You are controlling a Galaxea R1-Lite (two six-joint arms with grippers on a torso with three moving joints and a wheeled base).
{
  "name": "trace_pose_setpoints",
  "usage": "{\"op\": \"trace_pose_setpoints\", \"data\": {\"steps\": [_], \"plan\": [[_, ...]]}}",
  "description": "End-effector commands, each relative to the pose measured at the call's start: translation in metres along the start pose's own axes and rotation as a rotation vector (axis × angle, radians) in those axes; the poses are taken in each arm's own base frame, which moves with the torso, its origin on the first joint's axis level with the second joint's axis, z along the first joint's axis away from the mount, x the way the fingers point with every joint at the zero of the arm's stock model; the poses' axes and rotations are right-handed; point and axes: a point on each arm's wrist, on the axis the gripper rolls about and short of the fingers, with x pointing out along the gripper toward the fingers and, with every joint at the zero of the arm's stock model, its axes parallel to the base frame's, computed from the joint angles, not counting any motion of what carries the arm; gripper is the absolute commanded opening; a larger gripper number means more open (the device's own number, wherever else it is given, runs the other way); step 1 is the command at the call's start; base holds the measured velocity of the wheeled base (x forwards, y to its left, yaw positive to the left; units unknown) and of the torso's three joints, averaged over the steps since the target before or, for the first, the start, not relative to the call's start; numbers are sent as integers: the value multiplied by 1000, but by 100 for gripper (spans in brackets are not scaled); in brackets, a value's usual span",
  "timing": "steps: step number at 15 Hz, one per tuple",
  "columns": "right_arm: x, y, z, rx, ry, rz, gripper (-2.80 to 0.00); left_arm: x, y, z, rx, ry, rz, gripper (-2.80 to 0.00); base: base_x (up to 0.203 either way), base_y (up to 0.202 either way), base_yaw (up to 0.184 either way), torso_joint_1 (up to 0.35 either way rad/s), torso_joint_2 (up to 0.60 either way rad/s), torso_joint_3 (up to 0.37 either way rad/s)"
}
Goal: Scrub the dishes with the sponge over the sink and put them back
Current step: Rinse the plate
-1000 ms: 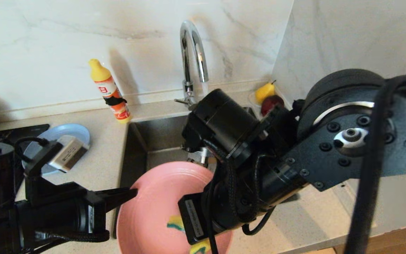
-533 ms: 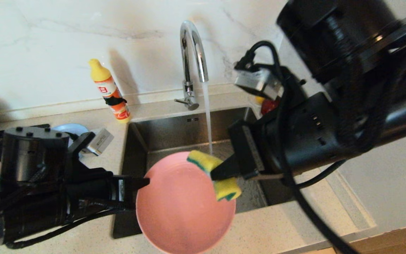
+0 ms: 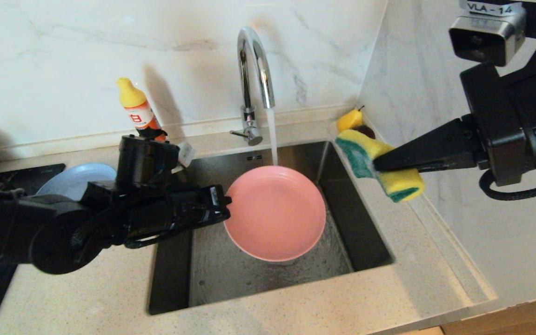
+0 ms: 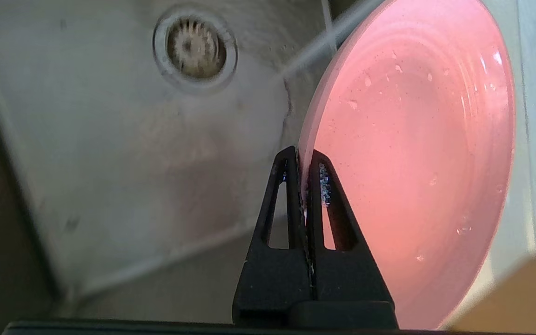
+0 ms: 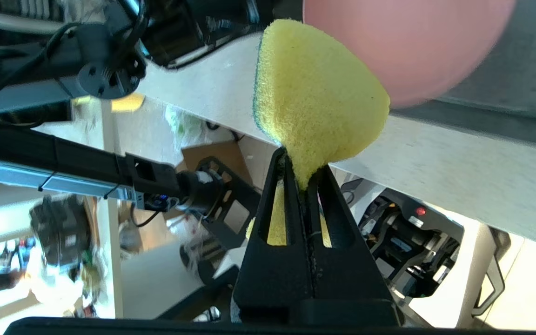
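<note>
Left gripper fingers pinched tight on the pink plate rim, right gripper fingers squeezing the sponge.

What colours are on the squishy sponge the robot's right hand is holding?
The foam sponge is yellow with a green scouring face, pinched in the right gripper. It shows best in the head view.

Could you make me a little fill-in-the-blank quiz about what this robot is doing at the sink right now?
1. The left gripper pinches the rim of a ____ plate over the sink.
2. The right gripper holds a yellow and green ____.
3. Water runs from the tap down behind the plate's ____ edge.
4. The sponge is ____ the plate, off to one side.

Missing words: pink; sponge; far; apart from
</note>
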Motion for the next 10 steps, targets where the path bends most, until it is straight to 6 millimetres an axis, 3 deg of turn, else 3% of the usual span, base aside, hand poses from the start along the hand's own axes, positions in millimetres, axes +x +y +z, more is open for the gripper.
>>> {"op": "trace_pose_setpoints", "data": {"steps": [1, 6, 10], "plan": [[-15, -10, -7, 23, -13, -29, -280, 37, 2, 0, -8, 19, 19, -280, 0, 0, 0, 0, 0, 0], [-10, -23, -21, 44, 28, -66, -280, 76, 2, 2, -9, 17, 20, -280, 0, 0, 0, 0, 0, 0], [-4, -27, -25, 41, 18, -60, -280, 89, 1, 6, -10, 3, 13, -280, 0, 0, 0, 0, 0, 0]]}}
